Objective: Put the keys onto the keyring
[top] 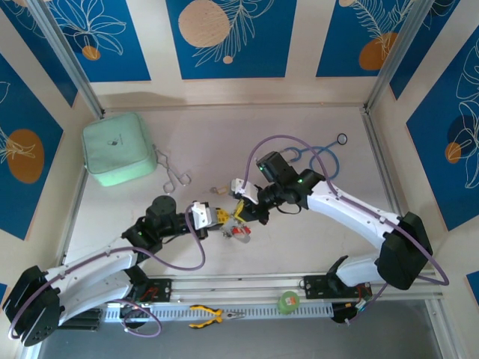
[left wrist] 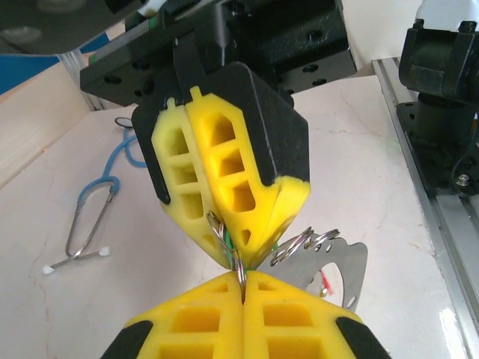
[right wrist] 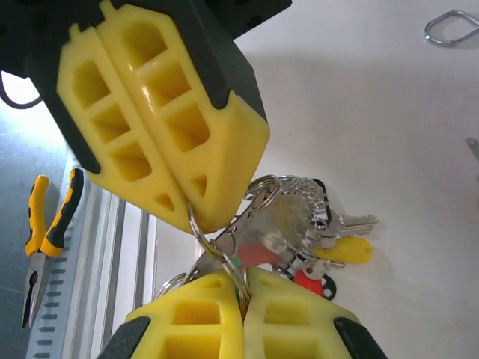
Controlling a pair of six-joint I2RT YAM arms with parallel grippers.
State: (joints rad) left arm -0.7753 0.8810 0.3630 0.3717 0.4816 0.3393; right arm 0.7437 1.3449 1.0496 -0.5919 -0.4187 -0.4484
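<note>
since the left gripper (left wrist: 243, 283) and right gripper (right wrist: 243, 280) both pinch the keyring (right wrist: 193, 224) shut, i judge opposing pull could warp it or shed keys (right wrist: 340, 250).

Mid-table, left gripper (top: 222, 218) and right gripper (top: 241, 210) tip to tip, both clamped on the keyring (left wrist: 239, 271), keys (top: 239, 230) bunched just beside. Far left, a pouch (top: 118, 148), forceps (top: 172, 176) at its right. Behind the right arm (top: 352, 209), a stethoscope (top: 323, 153). On the near rail (top: 254, 308), pliers (top: 213, 315) left of a tape roll (top: 288, 302).

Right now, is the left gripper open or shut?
Shut. The left gripper shows no gap between its yellow halves, which pinch the keyring between them.
</note>
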